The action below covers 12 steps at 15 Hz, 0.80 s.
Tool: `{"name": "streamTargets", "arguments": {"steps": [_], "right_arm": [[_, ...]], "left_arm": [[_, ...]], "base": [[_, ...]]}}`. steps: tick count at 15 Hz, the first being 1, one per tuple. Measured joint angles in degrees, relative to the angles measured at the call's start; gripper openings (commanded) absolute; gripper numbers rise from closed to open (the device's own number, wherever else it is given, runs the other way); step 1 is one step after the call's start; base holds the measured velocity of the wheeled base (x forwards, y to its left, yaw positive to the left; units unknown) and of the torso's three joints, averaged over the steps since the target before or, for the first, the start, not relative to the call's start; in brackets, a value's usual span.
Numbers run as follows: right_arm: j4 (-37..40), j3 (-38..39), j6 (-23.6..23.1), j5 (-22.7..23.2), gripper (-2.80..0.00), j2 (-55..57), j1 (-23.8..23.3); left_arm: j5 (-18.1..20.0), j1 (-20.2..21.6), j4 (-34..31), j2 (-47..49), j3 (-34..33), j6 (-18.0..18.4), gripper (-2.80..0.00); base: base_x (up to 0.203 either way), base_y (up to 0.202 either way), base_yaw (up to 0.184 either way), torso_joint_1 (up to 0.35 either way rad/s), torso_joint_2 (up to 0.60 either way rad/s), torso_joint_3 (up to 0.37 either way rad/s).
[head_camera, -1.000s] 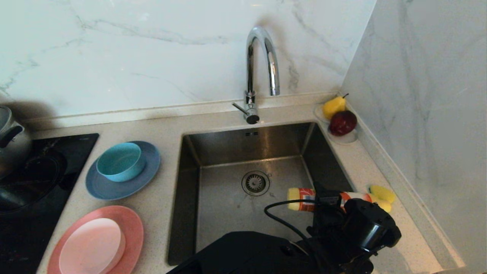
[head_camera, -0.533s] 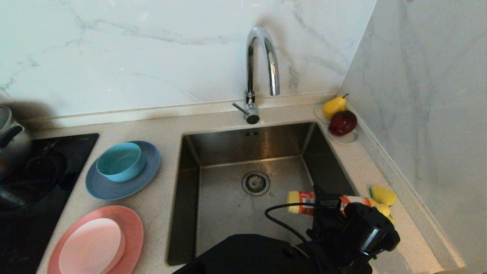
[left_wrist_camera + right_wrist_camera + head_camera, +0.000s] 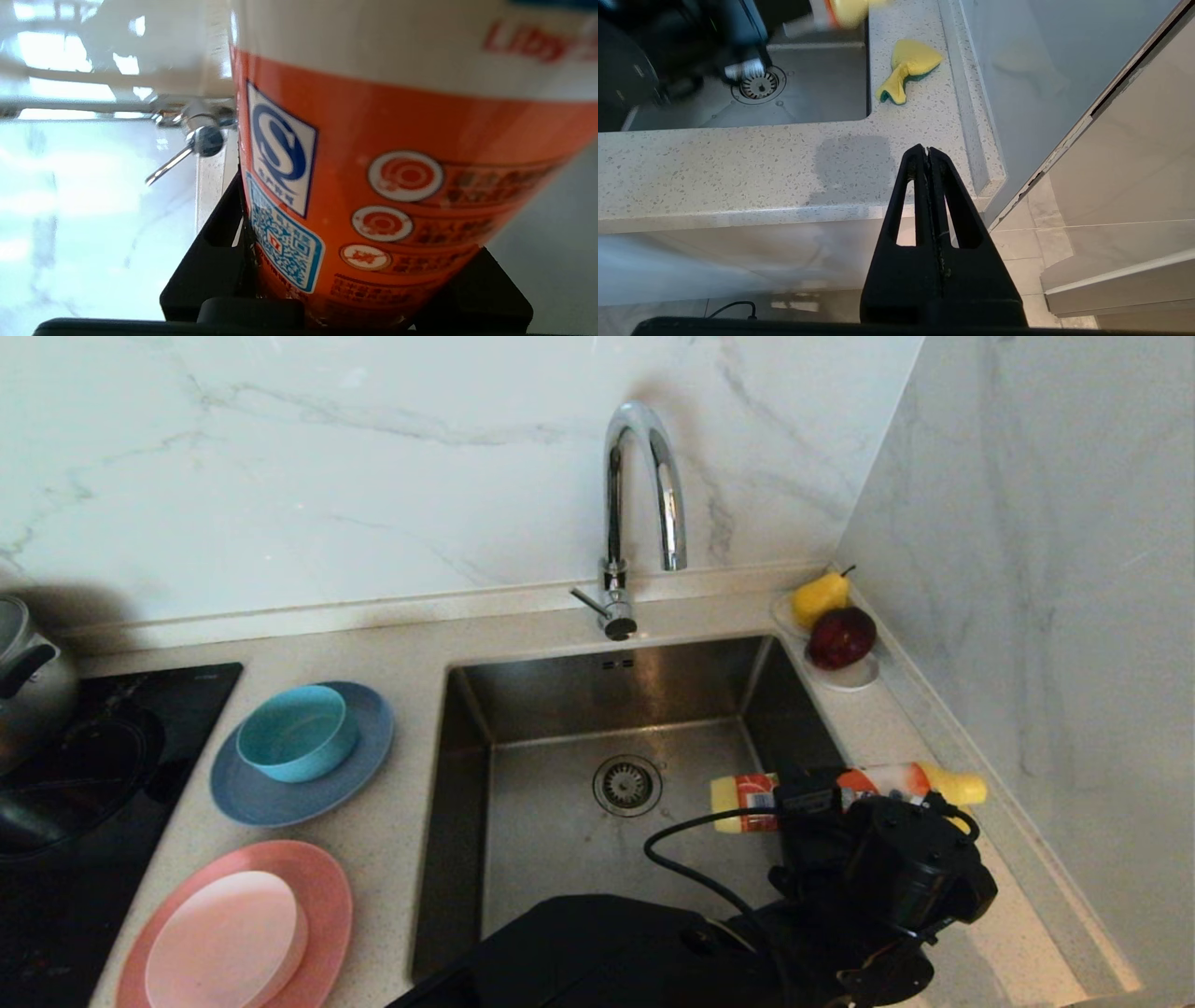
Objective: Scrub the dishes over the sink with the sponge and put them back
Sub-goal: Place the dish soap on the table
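Observation:
My left gripper [image 3: 808, 800] [image 3: 355, 266] is shut on an orange detergent bottle [image 3: 752, 795] [image 3: 397, 154], holding it level over the right edge of the sink [image 3: 560, 859]. The yellow sponge [image 3: 908, 70] lies on the counter right of the sink; in the head view my left wrist hides almost all of it. Left of the sink, a teal bowl [image 3: 297, 733] sits on the blue-grey plate [image 3: 280, 798], and a pale pink dish [image 3: 224, 943] on the salmon plate [image 3: 327, 896]. My right gripper [image 3: 927, 151] is shut and empty, parked by the counter's front right corner.
The chrome faucet [image 3: 644, 495] arches over the sink's back edge. A white saucer [image 3: 850, 679] with a pear and an apple stands in the back right corner. A black hob [image 3: 112, 756] with a pot fills the left. Marble walls close off the back and right.
The left gripper has lifted the bottle and carried it a little toward the back, and the bottle's right end now covers the spot where the sponge showed.

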<state>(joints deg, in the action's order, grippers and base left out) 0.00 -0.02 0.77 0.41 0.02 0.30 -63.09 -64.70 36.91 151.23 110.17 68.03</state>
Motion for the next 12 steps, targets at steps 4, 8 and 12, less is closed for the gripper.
{"name": "streamTargets", "arguments": {"steps": [4,8,12], "right_arm": [[0.02,0.00,0.00,0.00,-2.80,0.00,0.02],[0.00,0.00,0.02,0.01,-2.80,0.00,0.02],[0.00,0.00,0.00,0.00,-2.80,0.00,0.02]], "left_arm": [[3.19,-0.40,1.95,-2.91,-0.05,-7.45,-2.80],[12.79,-0.55,3.49,-8.60,0.09,-15.40,-2.80],[21.58,-0.46,3.90,-15.28,0.13,-20.69,-2.80]], "base": [[0.000,0.000,0.000,0.000,0.00,0.000],[0.000,0.000,0.000,0.000,0.00,0.000],[0.000,0.000,0.000,0.000,0.00,0.000]]}}
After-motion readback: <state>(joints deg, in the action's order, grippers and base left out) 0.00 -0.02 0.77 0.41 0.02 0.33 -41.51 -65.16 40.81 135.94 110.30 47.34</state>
